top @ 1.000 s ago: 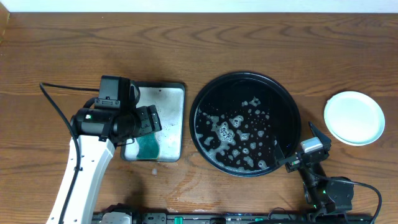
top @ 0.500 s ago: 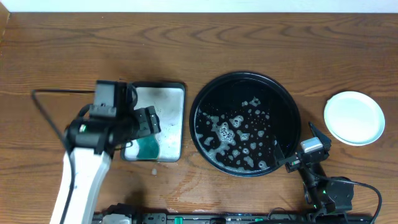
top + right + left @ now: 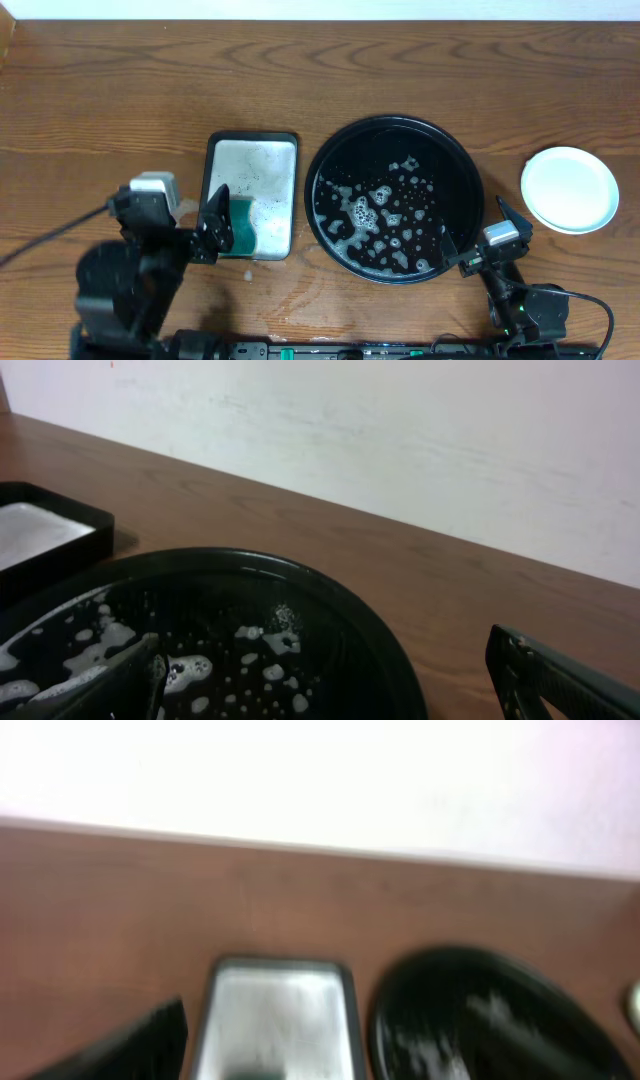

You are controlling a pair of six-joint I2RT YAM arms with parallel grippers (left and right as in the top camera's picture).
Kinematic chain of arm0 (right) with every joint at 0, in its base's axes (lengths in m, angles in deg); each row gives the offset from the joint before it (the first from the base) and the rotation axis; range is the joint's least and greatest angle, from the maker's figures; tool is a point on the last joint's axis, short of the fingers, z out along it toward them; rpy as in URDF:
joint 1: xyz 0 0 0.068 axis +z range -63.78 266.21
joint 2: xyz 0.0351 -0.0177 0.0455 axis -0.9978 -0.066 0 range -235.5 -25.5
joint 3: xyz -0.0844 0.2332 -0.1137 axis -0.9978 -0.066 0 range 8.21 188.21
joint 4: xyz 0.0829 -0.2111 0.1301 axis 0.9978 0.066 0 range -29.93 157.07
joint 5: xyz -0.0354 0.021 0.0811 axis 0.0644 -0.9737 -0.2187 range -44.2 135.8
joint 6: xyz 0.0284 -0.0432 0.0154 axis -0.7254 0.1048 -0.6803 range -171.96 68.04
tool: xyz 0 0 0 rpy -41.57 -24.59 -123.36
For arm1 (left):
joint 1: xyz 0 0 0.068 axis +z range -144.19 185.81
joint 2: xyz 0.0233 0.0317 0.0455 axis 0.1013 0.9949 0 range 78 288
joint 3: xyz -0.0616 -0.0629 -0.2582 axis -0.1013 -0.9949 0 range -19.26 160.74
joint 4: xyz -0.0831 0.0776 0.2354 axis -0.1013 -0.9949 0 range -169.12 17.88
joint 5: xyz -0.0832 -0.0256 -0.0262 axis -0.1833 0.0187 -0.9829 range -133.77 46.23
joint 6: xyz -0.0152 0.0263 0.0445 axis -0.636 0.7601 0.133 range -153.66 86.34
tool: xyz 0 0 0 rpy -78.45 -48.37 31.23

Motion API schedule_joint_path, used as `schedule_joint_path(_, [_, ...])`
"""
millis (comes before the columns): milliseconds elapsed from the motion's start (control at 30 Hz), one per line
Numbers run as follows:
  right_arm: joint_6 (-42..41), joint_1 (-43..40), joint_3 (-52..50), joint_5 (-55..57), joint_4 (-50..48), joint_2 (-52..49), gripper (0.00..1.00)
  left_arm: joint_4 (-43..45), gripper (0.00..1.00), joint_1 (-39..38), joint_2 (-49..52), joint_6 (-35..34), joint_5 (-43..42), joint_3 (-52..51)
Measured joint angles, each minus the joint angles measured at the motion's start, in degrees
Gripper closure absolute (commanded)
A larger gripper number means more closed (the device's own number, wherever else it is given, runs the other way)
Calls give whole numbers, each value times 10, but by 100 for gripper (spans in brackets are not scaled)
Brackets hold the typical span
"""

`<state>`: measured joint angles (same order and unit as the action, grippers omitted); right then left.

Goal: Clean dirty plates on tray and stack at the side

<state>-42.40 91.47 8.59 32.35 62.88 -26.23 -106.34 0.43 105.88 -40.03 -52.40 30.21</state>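
The round black tray (image 3: pixel 395 200) sits at centre right, and only white soap suds (image 3: pixel 365 212) show in it. A pale white plate (image 3: pixel 570 189) lies on the table to the tray's right. My right gripper (image 3: pixel 478 232) is open at the tray's near right rim, with nothing between its fingers. In the right wrist view the tray (image 3: pixel 330 610) fills the foreground between the open fingers (image 3: pixel 560 680). My left gripper (image 3: pixel 170 212) is open and empty, near the front left of the table beside the grey tray. The left wrist view is blurred; one dark finger (image 3: pixel 140 1040) shows.
A grey rectangular tray (image 3: pixel 250 165) with a black rim lies left of the round tray, and a teal sponge (image 3: pixel 240 225) lies at its near end. The blurred left wrist view shows this tray (image 3: pixel 280 1010) and the black tray (image 3: pixel 480 1010). A white wall runs along the table's far edge.
My left arm has drawn back from over the grey tray toward the near left edge of the table. The right arm has not moved.
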Motion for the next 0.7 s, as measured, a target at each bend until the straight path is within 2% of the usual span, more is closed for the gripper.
schedule_joint_path(200, [0, 0, 0, 0, 0, 0, 1, 217, 14, 17, -120, 38, 9, -199])
schedule_joint_path(300, [0, 0, 0, 0, 0, 0, 1, 297, 14, 19, -166, 43, 17, -285])
schedule_joint_path(600, [0, 0, 0, 0, 0, 0, 1, 485, 14, 32, -267, 50, 34, -469])
schedule_joint_path(700, [0, 0, 0, 0, 0, 0, 1, 483, 14, 34, -272, 50, 42, -491])
